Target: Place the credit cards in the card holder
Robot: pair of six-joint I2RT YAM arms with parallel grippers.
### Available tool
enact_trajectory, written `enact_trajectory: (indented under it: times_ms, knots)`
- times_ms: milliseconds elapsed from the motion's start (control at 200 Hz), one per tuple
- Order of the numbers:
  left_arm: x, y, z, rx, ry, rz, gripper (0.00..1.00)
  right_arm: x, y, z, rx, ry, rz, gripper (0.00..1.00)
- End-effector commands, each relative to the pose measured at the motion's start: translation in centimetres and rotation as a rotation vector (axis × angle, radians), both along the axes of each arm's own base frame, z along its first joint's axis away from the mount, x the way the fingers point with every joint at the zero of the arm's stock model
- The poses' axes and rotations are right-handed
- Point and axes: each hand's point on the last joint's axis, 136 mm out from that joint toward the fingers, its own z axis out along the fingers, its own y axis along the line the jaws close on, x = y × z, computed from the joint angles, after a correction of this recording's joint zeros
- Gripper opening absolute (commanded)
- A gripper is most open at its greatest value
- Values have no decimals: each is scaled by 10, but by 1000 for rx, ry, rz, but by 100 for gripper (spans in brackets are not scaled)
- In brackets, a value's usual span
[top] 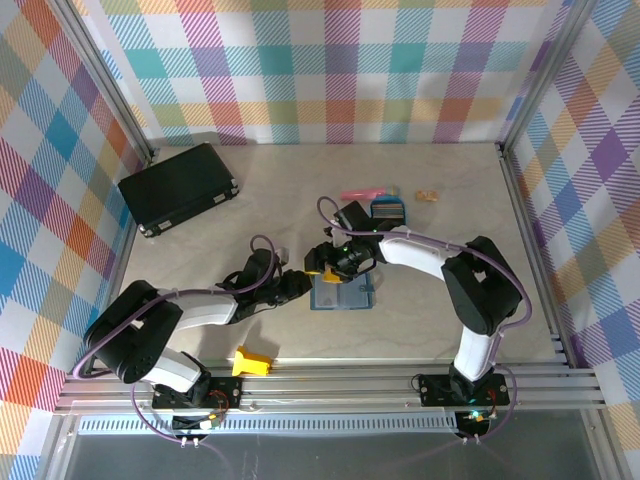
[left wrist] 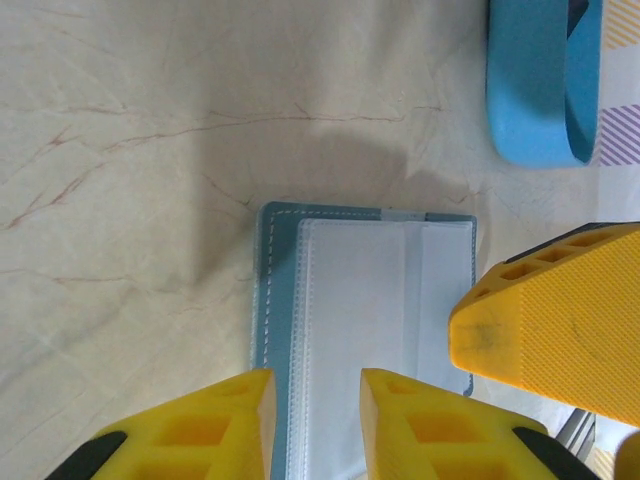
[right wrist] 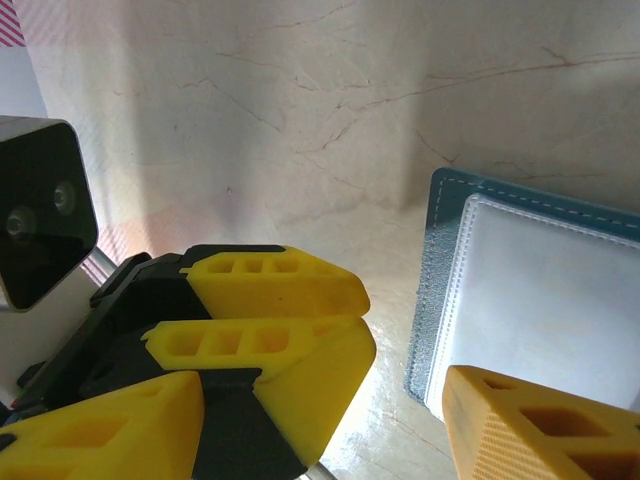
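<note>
Card holder (top: 342, 292) laid open on bench (top: 250, 230), sleeves seen bare: no card loaded yet, whole job judged left. Credit cards (top: 388, 210) apparently kept in blue tray (left wrist: 530, 100) beyond holder. Left gripper (left wrist: 315, 400) lowered at holder's left edge, fingers narrowly apart, nothing clamped. Right gripper (top: 325, 265) held by holder's far-left corner, spread wide, empty.

Black-and-white arms (top: 410, 250) carry purple cables (top: 262, 240) and yellow pincer fingers (left wrist: 200, 430).

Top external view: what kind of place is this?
Probably a lab robot cell, not a home or shop: plaid-print walls on an aluminium frame, left arm and right arm bolted to a rail at the table's near edge.
</note>
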Motion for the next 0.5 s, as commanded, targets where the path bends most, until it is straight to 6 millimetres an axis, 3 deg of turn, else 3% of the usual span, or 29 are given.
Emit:
enact_trajectory:
  times_ms: [0,400,495]
  knots:
    - [-6,2,6,-4,-22,-22,29,6,12,1,32,-3,4,64]
    - [-11,8,8,4,-23,-21,30,11,20,-9,60,8,3,64]
    - [-12,11,9,8,-27,-17,30,14,22,1,80,-27,5,64]
